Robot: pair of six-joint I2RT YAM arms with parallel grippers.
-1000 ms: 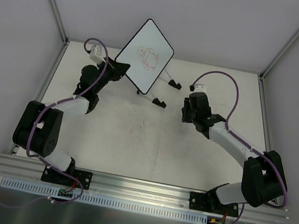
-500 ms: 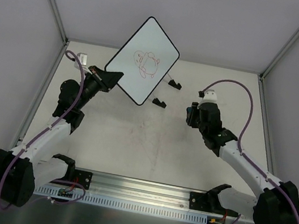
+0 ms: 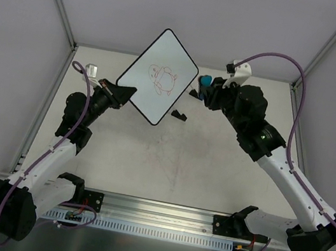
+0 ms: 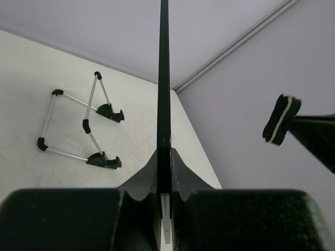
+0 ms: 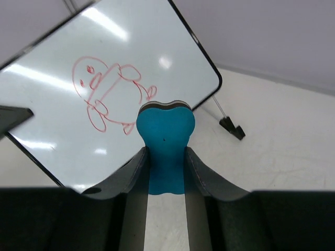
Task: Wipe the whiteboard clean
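left jaws clamp whiteboard (image 3: 158, 77) edge | right jaws clamp blue eraser (image 5: 165, 136) | eraser beside whiteboard, apart

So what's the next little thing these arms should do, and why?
Probably ease the right gripper forward until the blue eraser touches the whiteboard over the red doodle. The left gripper holds the board up by its edge, and the left wrist view shows a gap between eraser and board.
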